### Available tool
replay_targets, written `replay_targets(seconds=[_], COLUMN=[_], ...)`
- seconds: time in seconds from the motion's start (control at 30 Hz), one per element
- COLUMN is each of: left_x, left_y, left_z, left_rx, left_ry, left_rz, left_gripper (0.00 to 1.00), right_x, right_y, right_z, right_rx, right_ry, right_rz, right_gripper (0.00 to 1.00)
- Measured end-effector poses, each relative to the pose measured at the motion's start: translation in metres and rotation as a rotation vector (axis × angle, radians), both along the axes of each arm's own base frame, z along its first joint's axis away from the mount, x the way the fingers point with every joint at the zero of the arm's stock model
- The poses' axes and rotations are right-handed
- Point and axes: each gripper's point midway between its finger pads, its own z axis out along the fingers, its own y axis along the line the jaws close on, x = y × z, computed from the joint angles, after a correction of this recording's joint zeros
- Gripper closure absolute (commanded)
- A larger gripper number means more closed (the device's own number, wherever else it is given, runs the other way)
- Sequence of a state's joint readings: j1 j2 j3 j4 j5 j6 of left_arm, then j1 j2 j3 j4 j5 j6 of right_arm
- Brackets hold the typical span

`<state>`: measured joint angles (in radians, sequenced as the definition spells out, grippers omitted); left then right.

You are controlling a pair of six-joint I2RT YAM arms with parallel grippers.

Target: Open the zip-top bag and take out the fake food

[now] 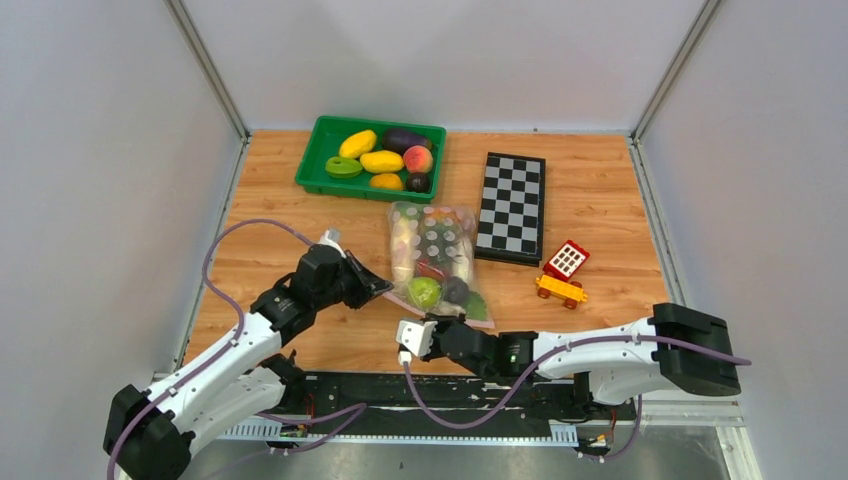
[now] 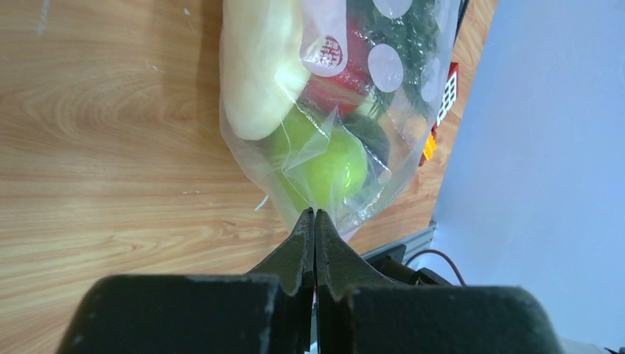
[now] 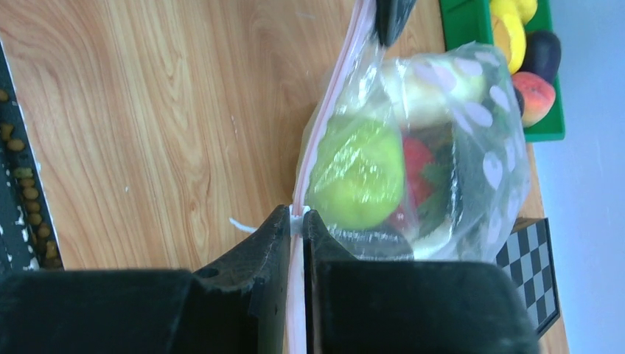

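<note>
The zip-top bag (image 1: pixel 435 240) lies in the middle of the table with its pink zip strip (image 3: pixel 324 122) along the near edge. Inside I see a green pear (image 3: pixel 357 173), a red piece (image 3: pixel 416 166), a long white radish (image 2: pixel 258 66) and a leafy green piece (image 2: pixel 402 29). My left gripper (image 2: pixel 315 214) is shut on the bag's near-left corner (image 1: pixel 385 288); its black tip shows in the right wrist view (image 3: pixel 389 18) at the strip's far end. My right gripper (image 3: pixel 297 215) is shut on the zip strip near its middle.
A green tray (image 1: pixel 318 165) with yellow fruits, an eggplant and a peach stands at the back. A chessboard (image 1: pixel 511 205) lies right of the bag. A red-yellow toy car (image 1: pixel 563 273) sits near it. Walls close in on both sides.
</note>
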<state>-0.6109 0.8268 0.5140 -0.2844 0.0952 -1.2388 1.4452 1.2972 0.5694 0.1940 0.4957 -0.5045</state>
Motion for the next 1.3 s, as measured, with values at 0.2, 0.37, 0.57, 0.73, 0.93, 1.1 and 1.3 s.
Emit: replay_targets(seconds=[0.2, 0.37, 0.57, 0.73, 0.93, 1.1, 1.3], left_x=[0.011, 0.024, 0.036, 0.039, 0.042, 0.042, 0.038], left_y=[0.018, 0.038, 0.067, 0.085, 0.103, 0.110, 0.111], left_z=[0.001, 0.006, 0.004, -0.005, -0.016, -0.018, -0.020], left_rx=[0.052, 0.107, 0.182, 0.245, 0.288, 0.306, 0.325], left_ry=[-0.011, -0.028, -0.028, -0.001, 0.036, 0.043, 0.043], left_rz=[0.035, 0.072, 0.120, 0.137, 0.158, 0.153, 0.118], left_gripper=[1.00, 1.00, 1.00, 1.00, 1.00, 1.00, 1.00], right_x=[-0.001, -0.001, -0.002, -0.002, -0.003, -0.003, -0.004], right_y=[-0.017, -0.028, -0.034, -0.036, -0.038, -0.041, -0.042], right_z=[-0.013, -0.016, -0.017, -0.016, -0.014, -0.011, -0.006], right_rx=[-0.060, -0.083, -0.089, -0.087, -0.078, -0.073, -0.055], right_ry=[0.039, 0.060, 0.072, 0.074, 0.085, 0.090, 0.100], right_rz=[-0.042, -0.073, -0.086, -0.094, -0.102, -0.105, -0.110], right_gripper=[1.00, 1.00, 1.00, 1.00, 1.00, 1.00, 0.69])
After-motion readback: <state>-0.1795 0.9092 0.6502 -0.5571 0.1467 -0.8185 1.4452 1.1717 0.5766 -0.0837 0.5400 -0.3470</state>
